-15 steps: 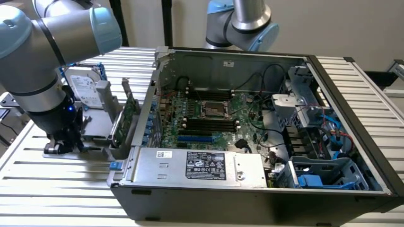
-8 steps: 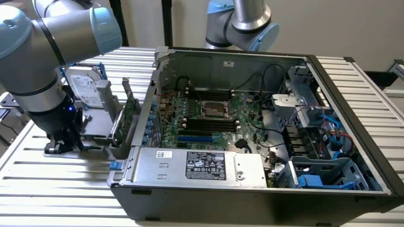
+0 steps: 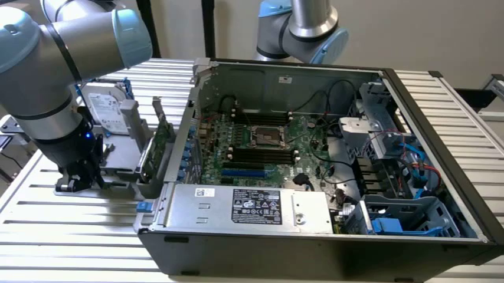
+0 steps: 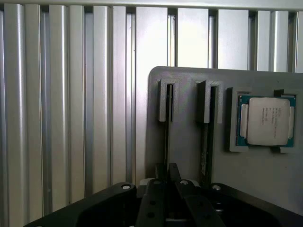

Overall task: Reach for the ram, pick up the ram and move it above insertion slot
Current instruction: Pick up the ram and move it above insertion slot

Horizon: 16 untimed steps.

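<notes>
A: Where is the ram?
B: Right between the fingers of the claw (image 4: 167, 178). The ram (image 4: 166, 139) stands on its thin edge in a groove of the grey holder (image 4: 187, 142), so from the wrist it looks like a thin dark line.
A: Is the claw open?
B: No, it is squeezed nearly all the way in, with one finger on each flat side of the ram. I think it has hold of it. The ram is so thin that the fingers must come that close.
A: Why does the ram stand up like that?
B: So the claw can come straight down and pinch it. I think the little grey post (image 4: 162, 101) at the far end keeps it from tipping.
A: Is it lifted?
B: Not that I can see. It sits down in its groove.
A: What is beside it?
B: A second stick (image 4: 206, 142) in the next groove, just beside the claw, and a square chip (image 4: 266, 120) a bit further off in its own snug bed.
A: And the slot?
B: The long black slots (image 3: 264, 156) are well away from the claw, inside the open computer (image 3: 315, 236)
</notes>
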Motion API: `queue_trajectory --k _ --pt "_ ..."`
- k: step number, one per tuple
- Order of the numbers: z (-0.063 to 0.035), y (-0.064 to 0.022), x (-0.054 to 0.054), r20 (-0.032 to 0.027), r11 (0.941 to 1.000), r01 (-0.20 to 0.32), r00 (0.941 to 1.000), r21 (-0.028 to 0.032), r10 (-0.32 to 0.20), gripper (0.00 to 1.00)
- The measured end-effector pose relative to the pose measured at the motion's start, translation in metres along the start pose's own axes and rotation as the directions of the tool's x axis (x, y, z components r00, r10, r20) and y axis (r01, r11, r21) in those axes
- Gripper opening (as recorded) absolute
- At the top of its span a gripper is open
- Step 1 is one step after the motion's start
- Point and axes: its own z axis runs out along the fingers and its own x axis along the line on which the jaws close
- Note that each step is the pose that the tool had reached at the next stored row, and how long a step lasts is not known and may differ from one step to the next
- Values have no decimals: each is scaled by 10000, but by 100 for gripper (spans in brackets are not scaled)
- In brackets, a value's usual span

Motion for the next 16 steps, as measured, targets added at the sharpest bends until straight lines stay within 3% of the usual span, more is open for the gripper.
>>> queue_trajectory --k 16 --pt "-38 -4 -2 13 9997 -263 9997 2 263 14"
